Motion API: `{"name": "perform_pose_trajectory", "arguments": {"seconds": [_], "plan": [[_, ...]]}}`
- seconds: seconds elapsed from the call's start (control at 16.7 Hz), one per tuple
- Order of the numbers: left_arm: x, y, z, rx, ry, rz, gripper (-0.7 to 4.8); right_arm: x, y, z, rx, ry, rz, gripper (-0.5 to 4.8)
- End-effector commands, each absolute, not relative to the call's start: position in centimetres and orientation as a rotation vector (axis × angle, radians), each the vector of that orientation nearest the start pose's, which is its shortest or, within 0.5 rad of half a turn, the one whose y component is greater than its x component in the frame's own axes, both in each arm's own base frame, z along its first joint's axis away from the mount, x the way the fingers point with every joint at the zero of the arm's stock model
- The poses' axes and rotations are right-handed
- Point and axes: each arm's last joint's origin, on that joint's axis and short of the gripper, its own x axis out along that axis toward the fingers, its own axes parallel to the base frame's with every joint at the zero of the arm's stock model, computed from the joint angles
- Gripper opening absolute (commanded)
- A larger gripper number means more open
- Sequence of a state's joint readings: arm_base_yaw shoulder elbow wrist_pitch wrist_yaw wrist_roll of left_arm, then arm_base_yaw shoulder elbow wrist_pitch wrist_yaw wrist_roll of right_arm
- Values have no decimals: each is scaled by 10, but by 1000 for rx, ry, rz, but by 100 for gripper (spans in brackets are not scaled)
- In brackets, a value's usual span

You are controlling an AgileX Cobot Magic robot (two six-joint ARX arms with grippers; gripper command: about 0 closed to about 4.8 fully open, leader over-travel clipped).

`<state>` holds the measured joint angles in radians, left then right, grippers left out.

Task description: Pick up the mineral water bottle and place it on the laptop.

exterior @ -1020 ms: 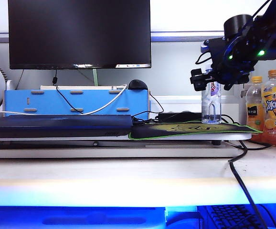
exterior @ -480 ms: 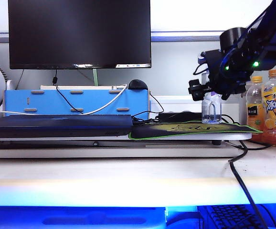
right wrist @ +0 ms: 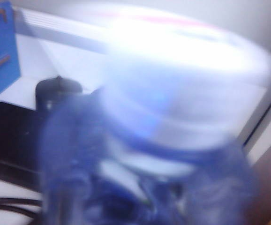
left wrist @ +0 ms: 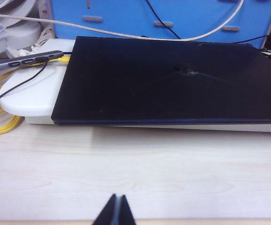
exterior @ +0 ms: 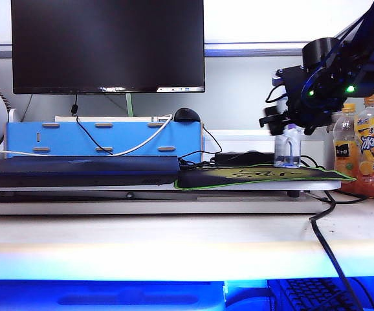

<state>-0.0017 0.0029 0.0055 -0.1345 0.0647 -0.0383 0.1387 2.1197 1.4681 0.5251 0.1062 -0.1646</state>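
Pale wooden desk (exterior: 174, 243): white riser board (exterior: 174, 189) along its back edge; two juice bottles (exterior: 363, 155) at the right end.

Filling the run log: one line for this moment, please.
right gripper: over mineral water bottle, grip unclear | bottle: upright on mouse pad | left gripper: fingers shut, idle before laptop | laptop: bare

laptop (exterior: 77, 170) left (flat), bottle (exterior: 287, 150) on mousepad (exterior: 258, 175)

Large white Chinese characters on blue band of taller orange-capped yellow juice bottle (exterior: 372, 155), far right on counter; they read 冰红茶. No other legible text.
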Motion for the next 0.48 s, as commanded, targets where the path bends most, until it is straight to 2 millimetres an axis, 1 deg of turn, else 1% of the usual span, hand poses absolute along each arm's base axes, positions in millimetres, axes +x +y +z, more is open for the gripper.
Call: {"name": "perform_pose_trajectory", "arguments": {"seconds": [0.06, 0.12, 0.18, 0.24, 0.48], "plan": [[97, -2, 154, -41, 122, -67, -2, 481, 64, 222, -176, 86, 49, 154], [97, -2, 154, -41, 122, -67, -2, 481, 64, 222, -175, 80, 57, 124], [97, -2, 154, -41, 122, -67, -2, 481, 64, 223, -174, 72, 57, 121], [97, -2, 154, -41, 122, -67, -2, 481, 64, 224, -173, 62, 56, 100], [97, -2, 154, -41, 122, -67, -2, 483, 65, 234, -168, 18, 53, 89]]}}
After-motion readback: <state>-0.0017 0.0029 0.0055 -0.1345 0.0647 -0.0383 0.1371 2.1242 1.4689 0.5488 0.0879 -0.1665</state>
